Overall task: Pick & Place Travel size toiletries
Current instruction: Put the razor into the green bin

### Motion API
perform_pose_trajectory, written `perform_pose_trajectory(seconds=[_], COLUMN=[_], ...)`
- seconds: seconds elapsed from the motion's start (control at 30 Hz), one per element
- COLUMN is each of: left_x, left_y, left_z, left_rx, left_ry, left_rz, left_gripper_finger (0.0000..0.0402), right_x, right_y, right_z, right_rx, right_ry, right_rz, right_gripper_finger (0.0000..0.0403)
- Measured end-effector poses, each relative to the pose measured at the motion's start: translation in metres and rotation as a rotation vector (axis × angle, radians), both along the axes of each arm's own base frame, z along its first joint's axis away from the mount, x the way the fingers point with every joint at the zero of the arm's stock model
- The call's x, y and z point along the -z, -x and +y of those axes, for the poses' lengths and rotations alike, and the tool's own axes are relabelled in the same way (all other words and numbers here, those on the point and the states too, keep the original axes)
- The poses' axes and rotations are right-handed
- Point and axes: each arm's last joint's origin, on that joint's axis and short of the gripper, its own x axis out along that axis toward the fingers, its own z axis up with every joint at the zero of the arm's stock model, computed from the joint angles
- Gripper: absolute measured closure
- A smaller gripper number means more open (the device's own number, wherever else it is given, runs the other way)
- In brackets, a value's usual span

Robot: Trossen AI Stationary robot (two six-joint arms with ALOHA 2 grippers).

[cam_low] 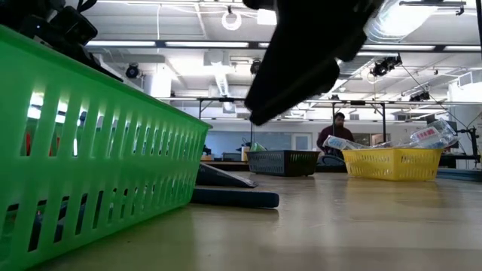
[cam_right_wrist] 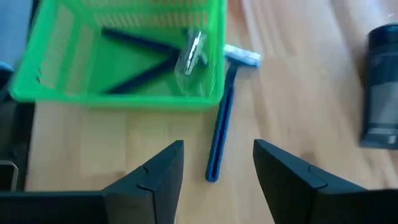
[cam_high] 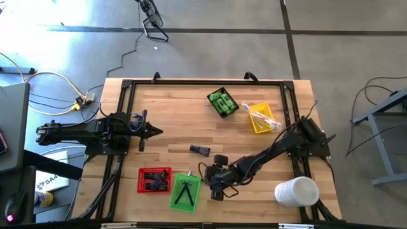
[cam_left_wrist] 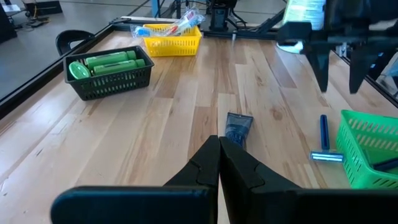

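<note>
Blue razor (cam_right_wrist: 221, 118) lies flat on the wooden surface (cam_right_wrist: 298, 93), just beside the green tray (cam_right_wrist: 124, 59), head near the tray's corner. Likely light, stiff, slick plastic; the thin handle offers the best hold at mid-length, across its width. Right end effector (cam_right_wrist: 217, 165) hovers over the handle end, fingers apart, holding nothing. Dark flat packet (cam_left_wrist: 237, 127) rests apart. Left end effector (cam_left_wrist: 219, 163) waits closed, empty.

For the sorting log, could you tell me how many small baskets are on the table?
4: black basket and yellow basket side by side; red basket and green basket together opposite them.
</note>
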Motion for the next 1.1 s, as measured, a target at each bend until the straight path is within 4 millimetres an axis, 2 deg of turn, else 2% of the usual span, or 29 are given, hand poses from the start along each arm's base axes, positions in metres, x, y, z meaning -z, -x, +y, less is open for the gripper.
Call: perform_pose_trajectory(seconds=[0.23, 0.67, 0.9, 1.1], left_x=[0.0, 0.001, 0.008, 0.008], left_y=[0.0, 0.0, 0.002, 0.002], left_z=[0.0, 0.0, 0.0, 0.0], left_rx=[-0.003, -0.002, -0.001, 0.0], left_ry=[0.0, -0.004, 0.003, 0.0], left_rz=[0.002, 0.012, 0.082, 0.084], left_gripper_finger=[0.0398, 0.0398, 0.0398, 0.0398], right_x=[0.028, 0.06, 0.067, 0.066], right_y=[-0.009, -0.013, -0.014, -0.013], right_z=[0.011, 0.013, 0.012, 0.01], right_rx=[-0.018, 0.014, 0.066, 0.082], right_ry=[-0.001, 0.015, 0.02, 0.048], right_rz=[-0.007, 0.05, 0.057, 0.053], right_gripper_finger=[0.0219, 0.022, 0.0223, 0.0271])
